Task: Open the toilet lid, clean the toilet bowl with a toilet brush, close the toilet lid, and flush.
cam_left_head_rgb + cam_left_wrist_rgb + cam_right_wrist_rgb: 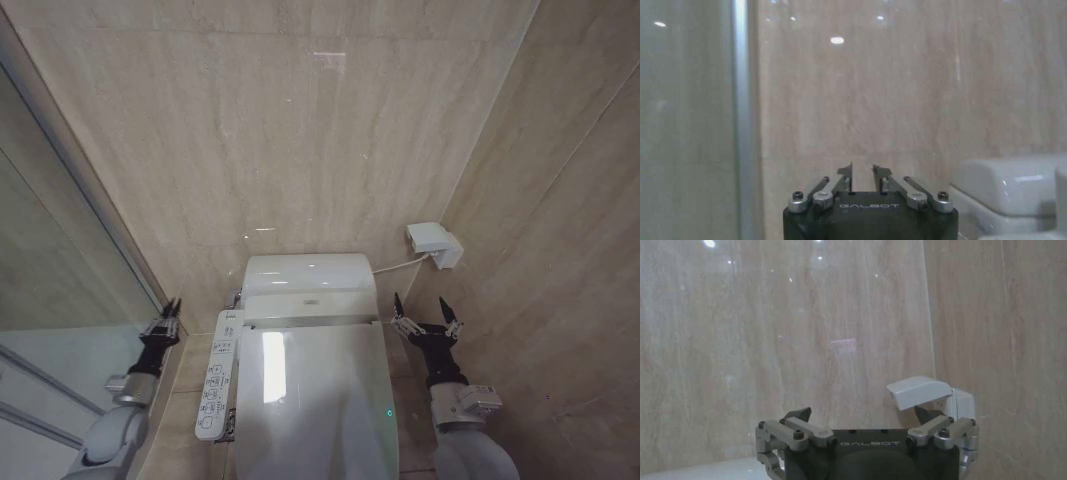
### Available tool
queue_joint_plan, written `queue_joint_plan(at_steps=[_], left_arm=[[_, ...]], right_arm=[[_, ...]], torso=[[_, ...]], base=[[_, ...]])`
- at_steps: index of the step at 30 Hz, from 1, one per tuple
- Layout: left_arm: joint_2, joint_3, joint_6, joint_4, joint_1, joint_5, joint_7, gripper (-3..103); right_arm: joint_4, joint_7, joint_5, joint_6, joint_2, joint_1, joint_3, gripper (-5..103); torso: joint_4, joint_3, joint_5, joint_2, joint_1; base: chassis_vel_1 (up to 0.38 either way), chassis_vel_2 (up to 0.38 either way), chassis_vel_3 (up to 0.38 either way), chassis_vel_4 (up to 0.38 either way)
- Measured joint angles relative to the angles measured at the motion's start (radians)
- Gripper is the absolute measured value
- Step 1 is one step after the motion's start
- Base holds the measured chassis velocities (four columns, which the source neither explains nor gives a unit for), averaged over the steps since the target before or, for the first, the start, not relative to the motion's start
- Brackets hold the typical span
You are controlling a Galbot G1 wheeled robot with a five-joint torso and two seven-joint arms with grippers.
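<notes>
**Toilet lid down, both grippers free**

Right gripper (425,318) hovers beside the tank, jaws spread wide, empty. Left gripper (167,318) hangs by the button panel (216,375), fingers nearly together, gripping nothing. Between them the toilet lid (318,400) lies closed. Lid-opening looks unstarted; it calls for catching the lid's edge, which I can't make out.

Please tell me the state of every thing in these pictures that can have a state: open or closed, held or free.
toilet lid: closed, down over the bowl, untouched.
left gripper: jaws nearly shut, holding nothing, beside the button panel.
right gripper: jaws open, empty, to the right of the toilet.
</notes>
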Motion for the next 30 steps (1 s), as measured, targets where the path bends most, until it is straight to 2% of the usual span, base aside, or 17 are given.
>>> queue_joint_plan(at_steps=[1, 3, 7, 8, 15, 16, 23, 24, 27, 30], left_arm=[[-0.002, -0.016, 0.007, -0.023, 0.017, -0.006, -0.004, 26], [-0.004, -0.031, 0.012, -0.044, 0.031, -0.010, -0.007, 26], [-0.022, -0.097, 0.049, -0.162, 0.097, -0.030, -0.021, 26], [-0.028, -0.110, 0.059, -0.194, 0.114, -0.038, -0.027, 54], [-0.053, -0.179, 0.099, -0.342, 0.202, -0.059, -0.043, 54], [-0.057, -0.192, 0.105, -0.366, 0.221, -0.062, -0.045, 81], [-0.091, -0.244, 0.137, -0.496, 0.361, -0.082, -0.094, 81], [-0.097, -0.249, 0.146, -0.519, 0.387, -0.084, -0.108, 100], [-0.102, -0.255, 0.161, -0.571, 0.431, -0.089, -0.128, 100], [-0.102, -0.257, 0.163, -0.592, 0.449, -0.091, -0.119, 100]], right_arm=[[0.000, 0.000, 0.000, 0.000, 0.000, 0.000, 0.000, 100], [0.000, 0.000, 0.000, 0.000, 0.000, 0.000, 0.000, 100], [0.000, 0.000, 0.000, 0.000, 0.000, 0.000, 0.000, 100], [0.000, 0.000, 0.000, 0.000, 0.000, 0.000, 0.000, 100], [0.000, 0.000, 0.000, 0.000, 0.000, 0.000, 0.000, 100], [0.000, 0.000, 0.000, 0.000, 0.000, 0.000, 0.000, 100], [0.000, 0.000, 0.000, 0.000, 0.000, 0.000, 0.000, 100], [0.000, 0.000, 0.000, 0.000, 0.000, 0.000, 0.000, 100], [0.000, 0.000, 0.000, 0.000, 0.000, 0.000, 0.000, 100], [0.000, 0.000, 0.000, 0.000, 0.000, 0.000, 0.000, 100]], torso=[[-0.0002, 0.000, -0.0004, 0.000, 0.000], [-0.0002, 0.000, -0.0004, 0.000, 0.000], [-0.0005, 0.000, -0.0003, 0.000, 0.000], [-0.0006, 0.000, -0.0003, 0.000, 0.000], [-0.0004, 0.000, 0.0000, 0.000, 0.000], [-0.0005, 0.000, 0.0000, 0.000, 0.000], [-0.0004, 0.000, -0.0002, 0.000, 0.000], [-0.0002, 0.000, -0.0001, 0.000, 0.000], [-0.0002, 0.000, -0.0001, 0.000, 0.000], [-0.0003, 0.000, -0.0001, 0.000, 0.000]], base=[[0.000, 0.000, 0.000, 0.000], [0.000, 0.000, 0.000, 0.000], [0.000, 0.000, 0.000, 0.000], [0.000, 0.000, 0.000, 0.000], [0.000, 0.000, 0.000, 0.000], [0.000, 0.000, 0.000, 0.000], [0.000, 0.000, 0.000, 0.000], [0.000, 0.000, 0.000, 0.000], [0.000, 0.000, 0.000, 0.000], [0.000, 0.000, 0.000, 0.000]])
